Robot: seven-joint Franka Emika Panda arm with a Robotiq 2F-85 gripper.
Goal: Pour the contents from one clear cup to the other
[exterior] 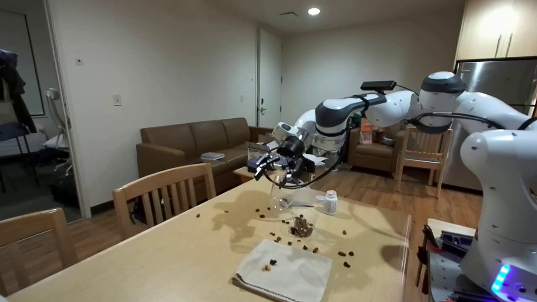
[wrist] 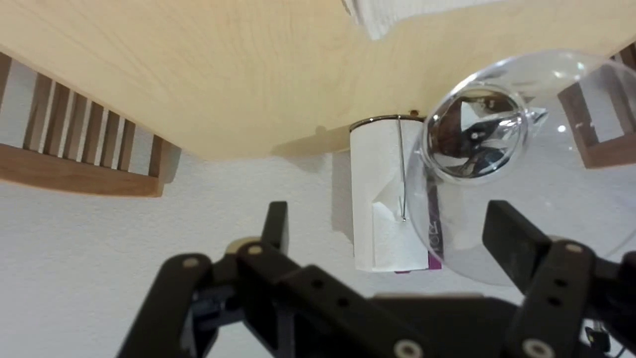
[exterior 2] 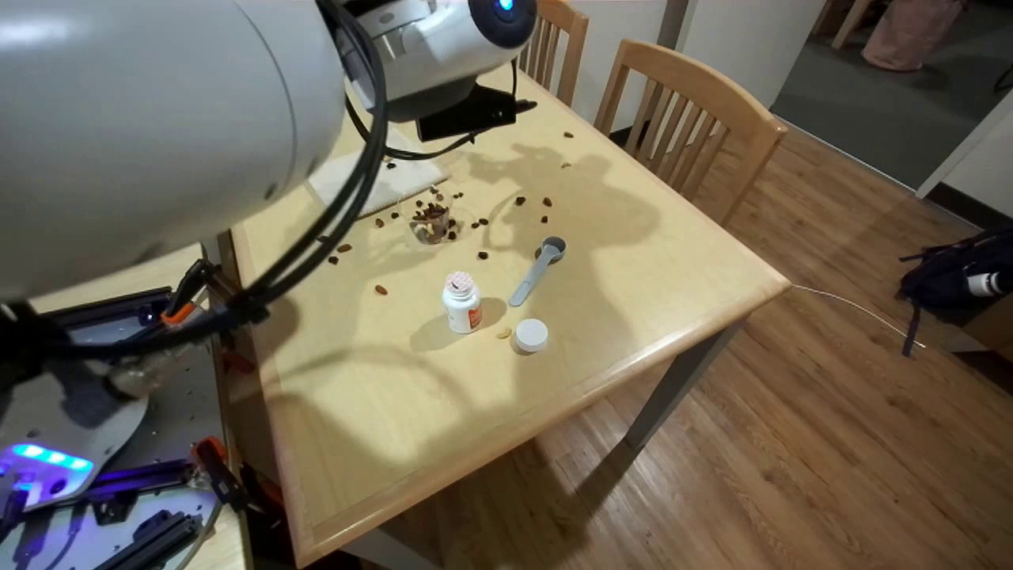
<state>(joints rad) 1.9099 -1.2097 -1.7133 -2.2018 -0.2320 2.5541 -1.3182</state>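
Gripper [wrist: 390, 221]: jaws wide apart.
Upper cup [wrist: 531, 164]: clear, overlapping one finger [wrist: 514, 238], contact unclear.
Lower cup [exterior: 310, 214]: upright on table [exterior: 168, 260].
Pieces [exterior: 302, 227]: in lower cup, strewn around.

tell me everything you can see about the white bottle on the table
The small white bottle stands upright on the table. It looks plastic, with rounded shoulders, a narrower neck and a red-orange patch on one side. Its top is pale with reddish marks; whether sealed or open I cannot tell. Only the table touches it; a round white cap lies near it, apart.
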